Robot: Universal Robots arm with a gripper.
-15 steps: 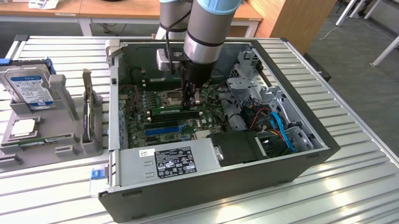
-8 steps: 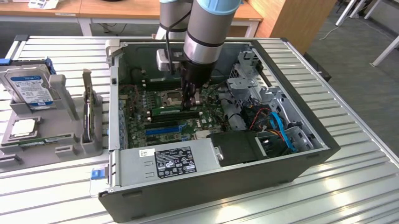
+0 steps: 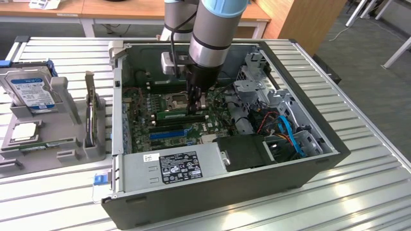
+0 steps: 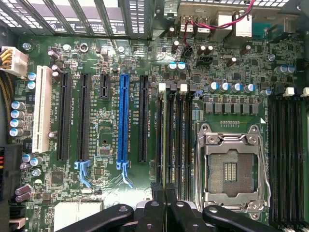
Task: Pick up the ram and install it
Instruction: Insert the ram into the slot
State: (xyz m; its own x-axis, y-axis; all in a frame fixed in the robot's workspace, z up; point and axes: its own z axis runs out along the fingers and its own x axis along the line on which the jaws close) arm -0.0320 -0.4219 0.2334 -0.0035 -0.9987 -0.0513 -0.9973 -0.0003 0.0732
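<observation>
The slatted metal table (image 3: 359,183) carries an open dark-grey tower computer case (image 3: 192,207). The grey-and-blue robot arm (image 3: 215,29) reaches down into it over the large green motherboard (image 4: 231,63). Take the empty silver-framed processor socket (image 4: 231,169) as the landmark. A bank of narrow black memory slots (image 4: 181,140) lies just beside it, on the side facing the blue expansion slot (image 4: 124,121).

The black gripper (image 3: 197,110) hangs over that bank with its jaws drawn almost together. They appear clamped on the thin faces of the ram (image 3: 172,115), a long narrow green stick standing on edge along one of those slots. Whether its lower edge has entered the slot I cannot tell.

The pick-up looks done and the work seems to be at the installing step. Seating the stick would call for its edge and notch lined up with the slot. It would also need the end latches open and a straight, even downward press.
</observation>
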